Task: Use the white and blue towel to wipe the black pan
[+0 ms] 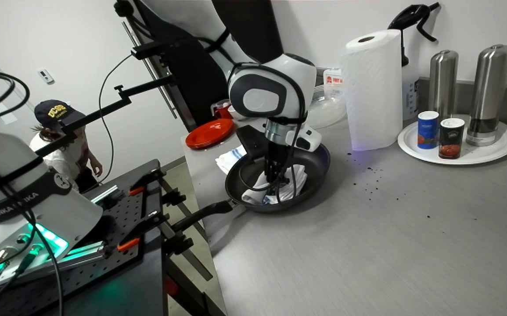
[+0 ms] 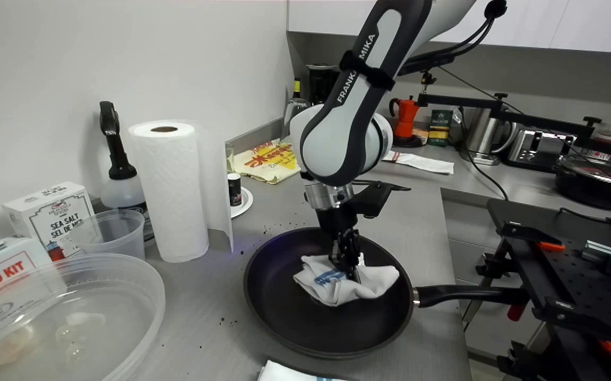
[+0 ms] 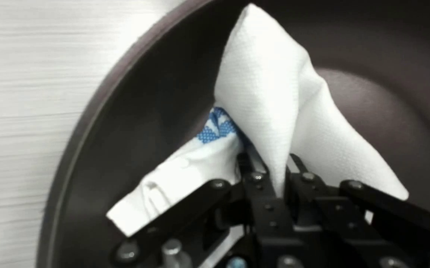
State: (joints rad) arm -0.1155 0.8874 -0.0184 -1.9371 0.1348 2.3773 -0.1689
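Note:
The black pan [image 1: 321, 164] stands on the grey counter, with its handle past the counter's edge on the robot base's side. It also shows in an exterior view [image 2: 279, 312] and in the wrist view [image 3: 151, 100]. The white and blue towel [image 2: 374, 281] lies bunched inside the pan, on its bottom. It also shows in the wrist view [image 3: 263, 74], with a blue stripe at a fold. My gripper [image 3: 268, 167] points down into the pan and is shut on a pinched fold of the towel. The gripper [image 2: 348, 267] hides part of the cloth.
A similar folded towel [image 1: 230, 160] lies beside the pan. A paper towel roll [image 1: 372, 96], a white plate [image 1: 499, 147] with shakers and mills, red plates [image 1: 210, 133] and a clear plastic tub [image 2: 146, 323] stand around. Dark crumbs lie on the counter [image 1: 367, 245].

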